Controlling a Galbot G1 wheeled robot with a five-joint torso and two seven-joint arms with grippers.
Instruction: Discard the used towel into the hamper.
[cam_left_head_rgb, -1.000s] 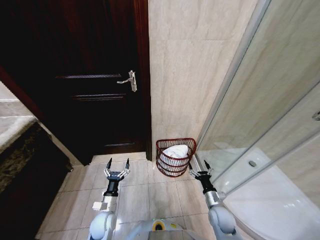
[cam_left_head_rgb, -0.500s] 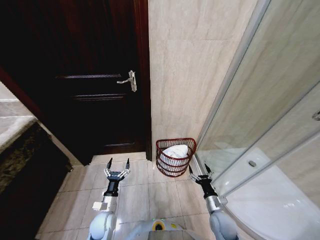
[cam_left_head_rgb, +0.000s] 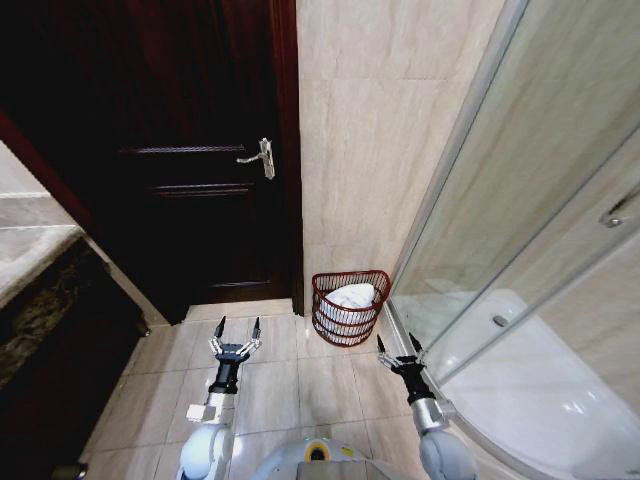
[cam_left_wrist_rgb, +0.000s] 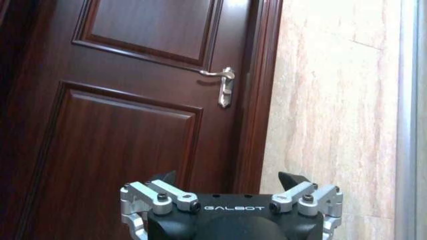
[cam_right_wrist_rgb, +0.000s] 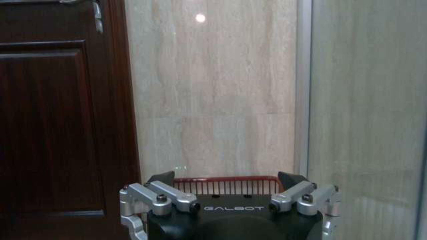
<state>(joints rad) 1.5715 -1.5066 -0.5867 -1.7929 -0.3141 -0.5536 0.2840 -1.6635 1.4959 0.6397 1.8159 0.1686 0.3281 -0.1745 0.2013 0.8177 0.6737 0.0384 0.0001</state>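
The hamper (cam_left_head_rgb: 349, 306) is a small reddish-brown wire basket on the floor against the beige tiled wall, between the door and the shower glass. A white towel (cam_left_head_rgb: 352, 297) lies bunched inside it. My right gripper (cam_left_head_rgb: 397, 345) is open and empty, low over the floor tiles just in front and to the right of the hamper. In the right wrist view the hamper's red rim (cam_right_wrist_rgb: 227, 179) shows just beyond the open fingers (cam_right_wrist_rgb: 161, 178). My left gripper (cam_left_head_rgb: 237, 328) is open and empty too, held over the floor to the hamper's left, facing the door.
A dark wooden door (cam_left_head_rgb: 190, 150) with a silver lever handle (cam_left_head_rgb: 258, 157) stands shut at left. The curved glass shower enclosure (cam_left_head_rgb: 520, 250) and its white tray (cam_left_head_rgb: 530, 390) fill the right. A dark stone counter (cam_left_head_rgb: 40, 310) juts in at the far left.
The whole head view has shifted, so the camera has moved. My right gripper has drawn back from the hamper toward me. The left gripper holds its place.
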